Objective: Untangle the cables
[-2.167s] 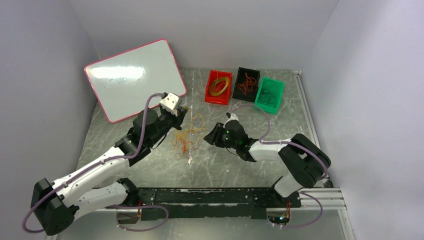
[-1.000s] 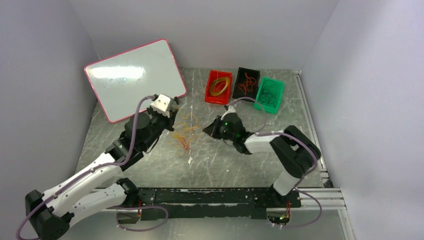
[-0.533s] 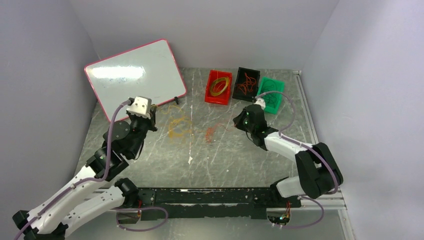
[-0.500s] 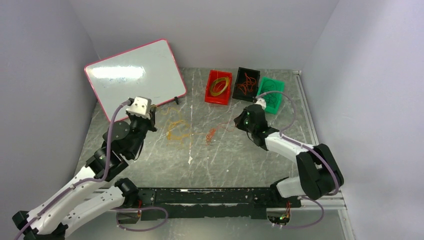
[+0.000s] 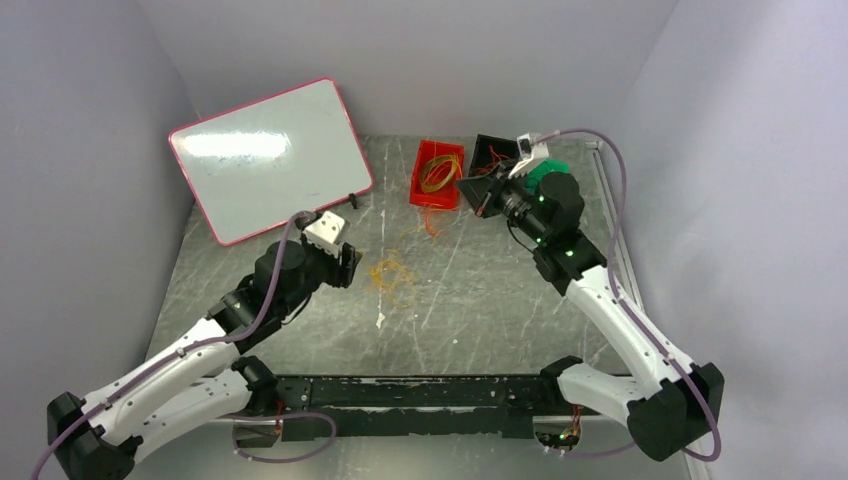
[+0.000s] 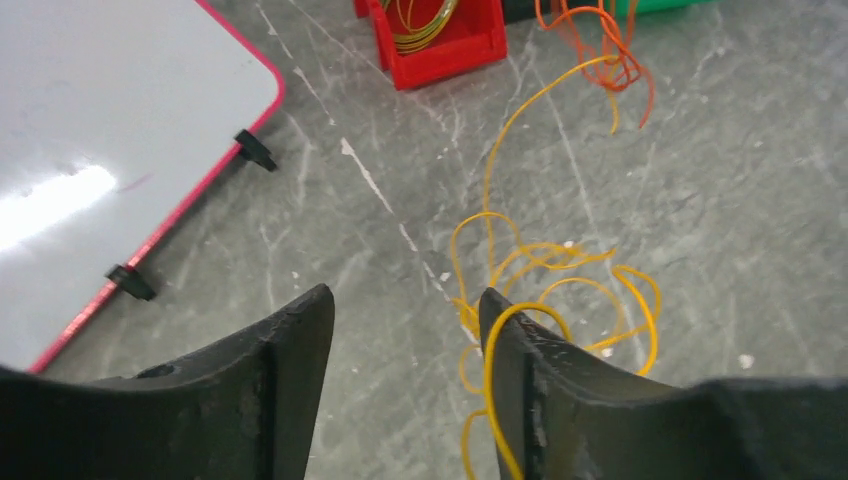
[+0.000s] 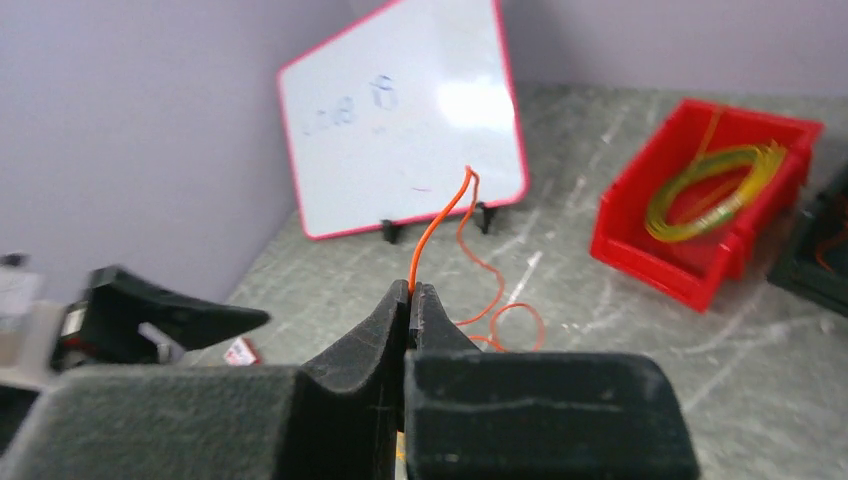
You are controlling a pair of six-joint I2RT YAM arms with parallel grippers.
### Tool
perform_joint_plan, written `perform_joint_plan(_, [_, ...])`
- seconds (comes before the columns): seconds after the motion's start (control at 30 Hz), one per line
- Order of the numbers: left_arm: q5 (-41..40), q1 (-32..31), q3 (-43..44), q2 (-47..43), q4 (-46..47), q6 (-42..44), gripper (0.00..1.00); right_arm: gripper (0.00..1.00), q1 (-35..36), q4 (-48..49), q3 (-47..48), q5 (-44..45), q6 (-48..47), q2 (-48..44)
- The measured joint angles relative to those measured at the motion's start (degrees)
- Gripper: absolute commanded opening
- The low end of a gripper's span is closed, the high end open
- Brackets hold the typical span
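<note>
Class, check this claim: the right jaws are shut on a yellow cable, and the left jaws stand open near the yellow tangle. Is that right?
No: the right jaws are shut on an orange cable, as the right wrist view shows. The left jaws do stand open near the yellow tangle.

I count three small plastic bins: one red bin (image 5: 437, 186), one black bin (image 5: 487, 149), one green bin (image 5: 543, 171). One white board with pink-red frame (image 5: 265, 155) stands here. I see one yellow wire tangle (image 5: 391, 270) and one orange-red wire bunch (image 6: 611, 60).
</note>
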Motion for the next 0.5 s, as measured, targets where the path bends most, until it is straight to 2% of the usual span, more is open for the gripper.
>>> perform_joint_plan(0.03, [0.3,0.0,-0.4,-0.2,0.0,-0.2,0.92,0.00,0.2,-0.4,0.9,-0.9,-0.2,-0.5])
perform_joint_plan(0.1, [0.7,0.0,-0.5,-0.6,0.1,-0.3,0.99,0.00,0.4,-1.7,3.3,-3.1,-0.5,-1.1])
perform_joint_plan(0.33, [3.8,0.0,-0.5,-2.7,1.6,2.6,1.00,0.00,1.2,-4.9,10.9,-10.0,-0.7,0.5])
perform_joint_plan(0.5, [13.6,0.0,0.0,-6.1,1.7,8.9,0.98,0.00,2.0,-7.6,14.4,-11.7,-1.5,1.8])
